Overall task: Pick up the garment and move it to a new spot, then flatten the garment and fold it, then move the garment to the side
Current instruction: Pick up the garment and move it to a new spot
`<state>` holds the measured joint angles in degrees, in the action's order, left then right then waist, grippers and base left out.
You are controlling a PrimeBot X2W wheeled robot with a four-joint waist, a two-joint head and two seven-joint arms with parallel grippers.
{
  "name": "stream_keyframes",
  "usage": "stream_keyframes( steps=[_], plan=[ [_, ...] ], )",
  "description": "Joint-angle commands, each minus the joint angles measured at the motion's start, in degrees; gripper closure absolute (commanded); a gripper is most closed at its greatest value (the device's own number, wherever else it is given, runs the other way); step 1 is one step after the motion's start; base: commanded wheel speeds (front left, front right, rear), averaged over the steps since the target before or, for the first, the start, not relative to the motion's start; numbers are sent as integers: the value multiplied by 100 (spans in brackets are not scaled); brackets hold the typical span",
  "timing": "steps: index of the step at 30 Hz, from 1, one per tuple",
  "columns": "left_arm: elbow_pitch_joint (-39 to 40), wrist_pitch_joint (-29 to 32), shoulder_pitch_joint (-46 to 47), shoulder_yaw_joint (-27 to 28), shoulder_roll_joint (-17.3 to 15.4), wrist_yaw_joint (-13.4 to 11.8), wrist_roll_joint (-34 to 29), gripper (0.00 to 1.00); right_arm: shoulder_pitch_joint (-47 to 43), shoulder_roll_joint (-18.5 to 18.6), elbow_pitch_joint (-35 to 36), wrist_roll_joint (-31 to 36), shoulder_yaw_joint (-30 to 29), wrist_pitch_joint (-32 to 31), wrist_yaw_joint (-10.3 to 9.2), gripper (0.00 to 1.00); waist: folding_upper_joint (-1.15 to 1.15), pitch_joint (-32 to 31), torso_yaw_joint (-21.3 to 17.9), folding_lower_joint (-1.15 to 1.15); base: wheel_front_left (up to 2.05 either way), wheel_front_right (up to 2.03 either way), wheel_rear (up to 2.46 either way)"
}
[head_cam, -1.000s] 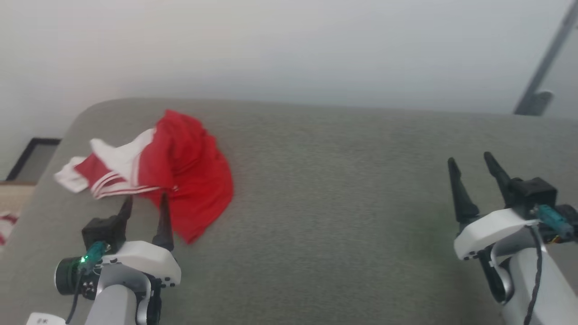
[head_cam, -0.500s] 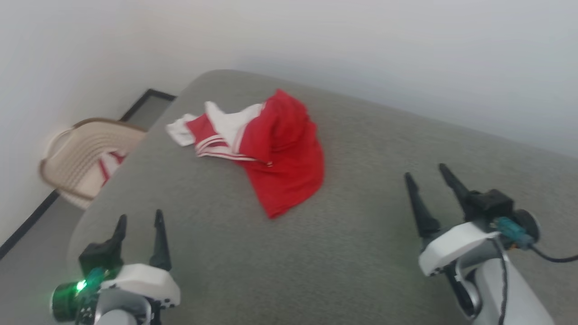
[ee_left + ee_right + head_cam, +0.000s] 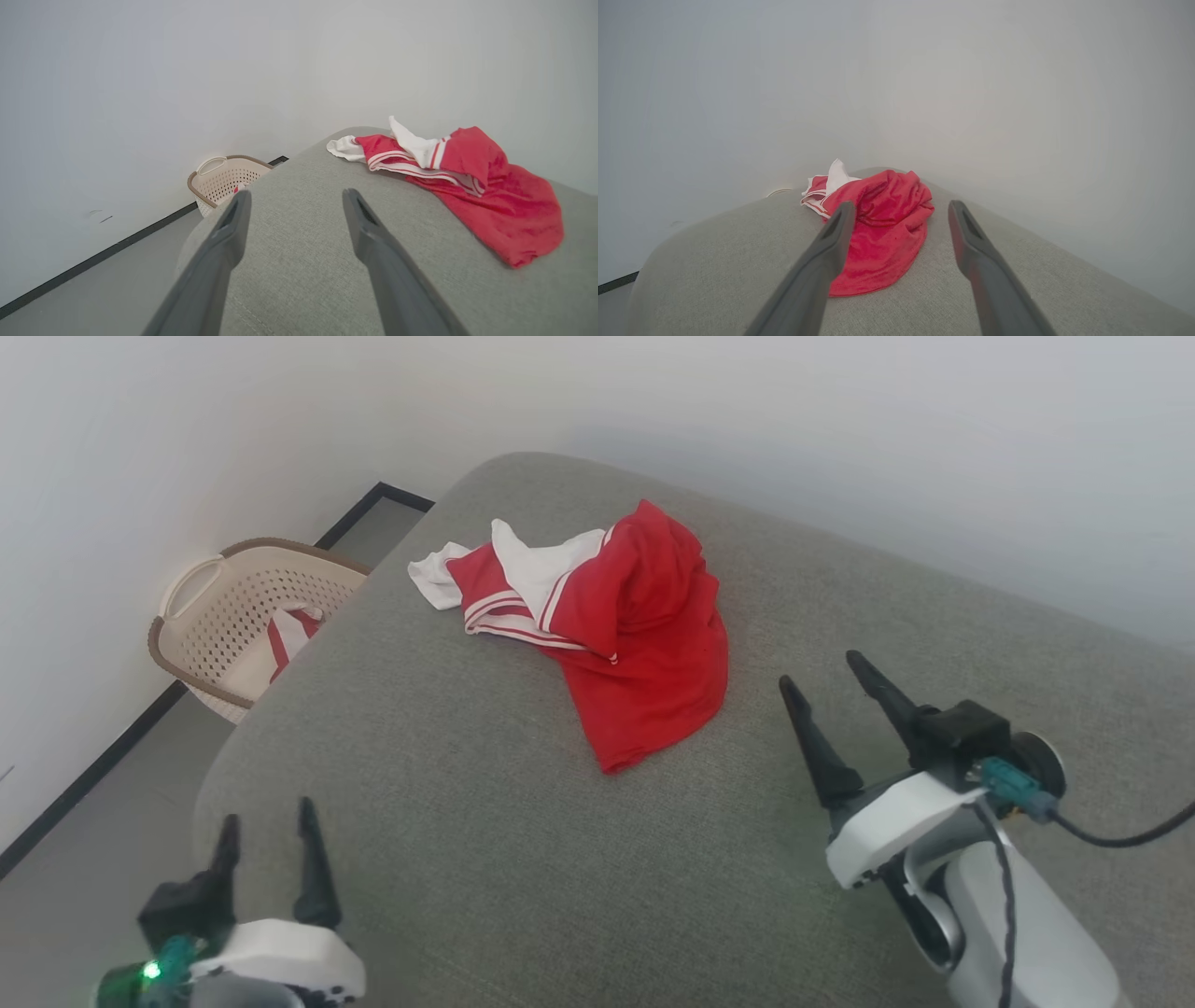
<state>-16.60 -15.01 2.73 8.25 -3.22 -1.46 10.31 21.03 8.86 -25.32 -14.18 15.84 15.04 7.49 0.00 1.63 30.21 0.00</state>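
Two spread, empty pincers: left gripper (image 3: 266, 812), earlier at the crumpled red T-shirt's (image 3: 644, 644) edge, now sits well apart; right gripper (image 3: 818, 668) nearer.

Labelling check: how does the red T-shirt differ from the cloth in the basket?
The red T-shirt lies crumpled on the grey table top; the cloth sits in the beige basket beside it. The T-shirt is mostly red, the cloth white with a red stripe. Both mix red and white.
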Motion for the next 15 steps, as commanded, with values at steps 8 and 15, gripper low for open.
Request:
stream_keyframes(
  steps=[8,15],
  plan=[
    [-1115,56,1606,-589,-262,571,-205,0,-246,142,250,73,-355,17,1,0,0,351,-716,0,0,0,0],
    [-2253,478,3141,-639,-651,756,-7,0,-112,377,437,-2,-420,17,1,0,0,877,-1646,0,0,0,0]
  ],
)
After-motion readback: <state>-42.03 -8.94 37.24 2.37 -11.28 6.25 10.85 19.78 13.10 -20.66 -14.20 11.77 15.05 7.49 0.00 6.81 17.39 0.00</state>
